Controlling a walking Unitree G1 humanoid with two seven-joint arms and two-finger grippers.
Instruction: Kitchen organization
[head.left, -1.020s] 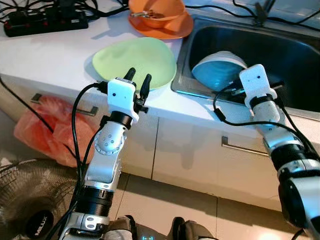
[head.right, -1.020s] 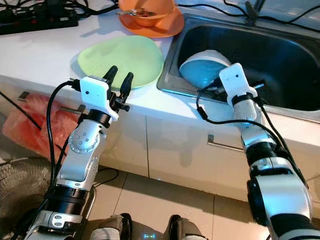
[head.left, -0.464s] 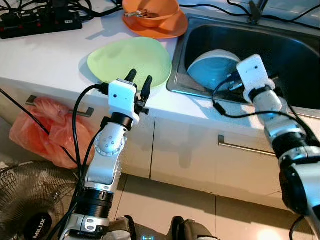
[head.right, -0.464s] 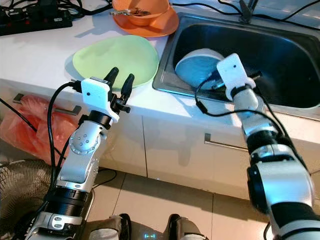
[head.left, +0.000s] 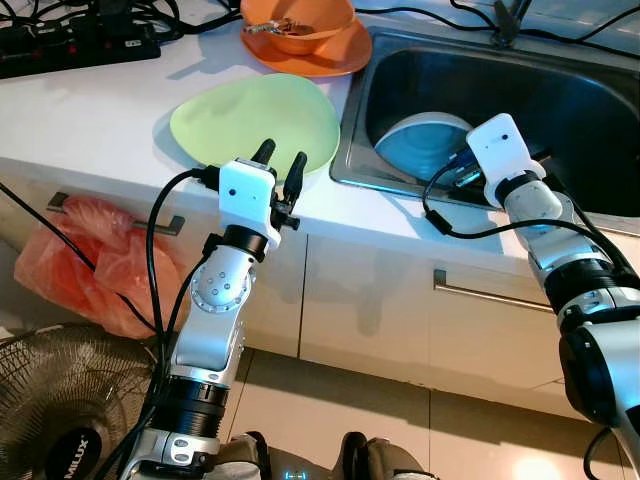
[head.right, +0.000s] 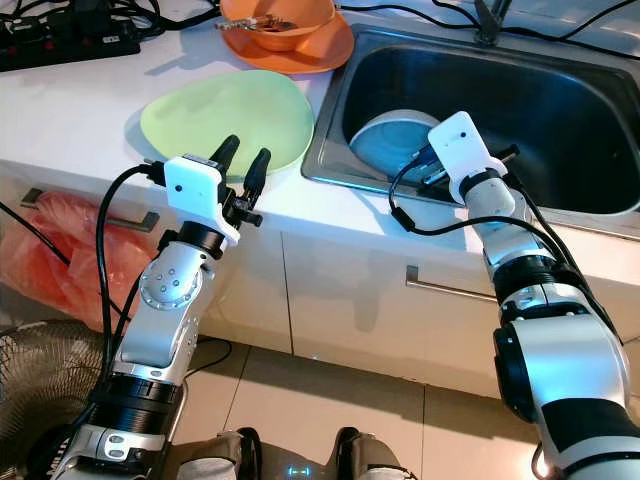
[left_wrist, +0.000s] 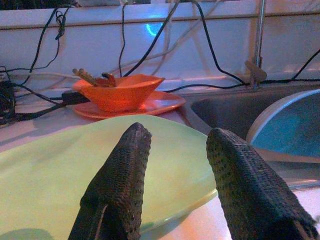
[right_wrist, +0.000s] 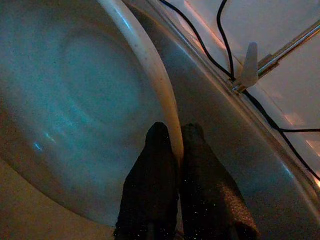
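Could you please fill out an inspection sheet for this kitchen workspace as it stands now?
Surface: white counter beside steel sink.
Job's things: blue bowl leaning in the sink; green plate on the counter; orange bowl on orange plate.
Clutter: tangled cords on the counter; small items in the orange bowl.
Grippers: right gripper shut on blue bowl's rim; left gripper open at green plate's edge.
Cables: power strip with cords.
Surroundings: red bag, fan, cabinets below.

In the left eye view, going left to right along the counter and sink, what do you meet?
Black power strip → pale green flat plate → open left gripper → steel sink holding the blue bowl → right gripper pinching that bowl's rim.
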